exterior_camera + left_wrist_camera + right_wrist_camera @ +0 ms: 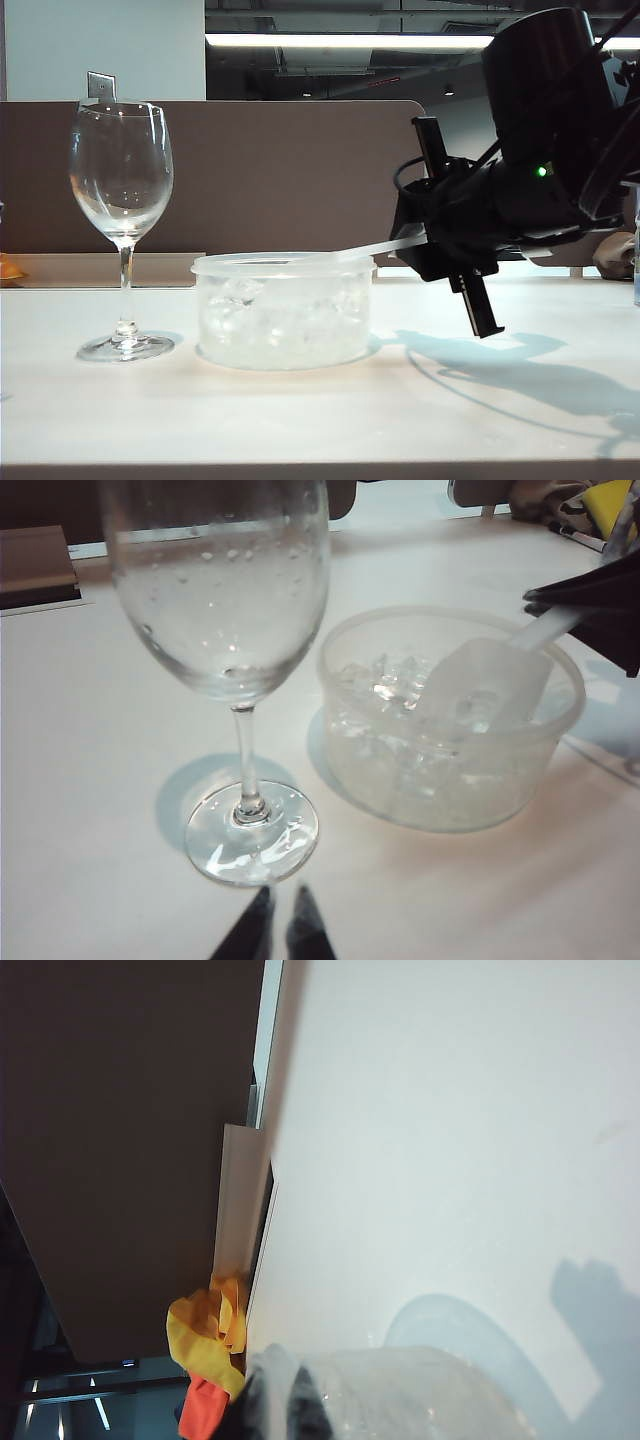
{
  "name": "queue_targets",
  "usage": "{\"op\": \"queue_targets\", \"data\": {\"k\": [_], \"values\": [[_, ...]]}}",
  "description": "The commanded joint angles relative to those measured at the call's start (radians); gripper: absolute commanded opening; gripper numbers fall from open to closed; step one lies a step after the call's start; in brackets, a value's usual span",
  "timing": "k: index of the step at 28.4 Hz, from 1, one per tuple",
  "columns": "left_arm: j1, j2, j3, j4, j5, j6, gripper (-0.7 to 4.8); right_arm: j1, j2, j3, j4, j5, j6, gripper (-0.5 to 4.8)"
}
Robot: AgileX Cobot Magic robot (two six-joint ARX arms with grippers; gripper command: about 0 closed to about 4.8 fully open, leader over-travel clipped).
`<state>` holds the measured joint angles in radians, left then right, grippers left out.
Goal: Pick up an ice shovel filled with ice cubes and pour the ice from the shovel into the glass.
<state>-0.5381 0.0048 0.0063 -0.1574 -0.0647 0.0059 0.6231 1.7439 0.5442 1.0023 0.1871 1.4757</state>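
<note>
The glass stands upright on the left of the white table, empty but for droplets inside its bowl. To its right sits a round translucent tub holding ice cubes. The ice shovel's scoop lies in the tub among the ice, and its thin handle rises over the rim to the right. My right gripper is shut on that handle, which shows as a whitish strip between the dark fingers. My left gripper hovers well above the table, clear of the glass, shut and holding nothing.
A brown partition runs behind the table. A yellow and orange cloth lies at the table's far edge. The right arm's shadow falls on the table to the right of the tub.
</note>
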Motion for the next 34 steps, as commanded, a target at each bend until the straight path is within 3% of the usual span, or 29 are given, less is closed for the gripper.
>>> {"op": "queue_targets", "data": {"k": [1, 29, 34], "values": [[0.002, 0.001, 0.001, 0.009, -0.002, -0.003, 0.29, 0.020, 0.005, 0.002, 0.027, -0.005, -0.002, -0.01], [0.002, 0.001, 0.001, 0.009, -0.002, -0.003, 0.29, 0.045, 0.117, 0.002, 0.384, 0.017, 0.051, -0.02], [0.002, 0.001, 0.001, 0.009, -0.002, -0.003, 0.29, 0.045, 0.117, 0.002, 0.397, 0.023, 0.113, -0.02]]}}
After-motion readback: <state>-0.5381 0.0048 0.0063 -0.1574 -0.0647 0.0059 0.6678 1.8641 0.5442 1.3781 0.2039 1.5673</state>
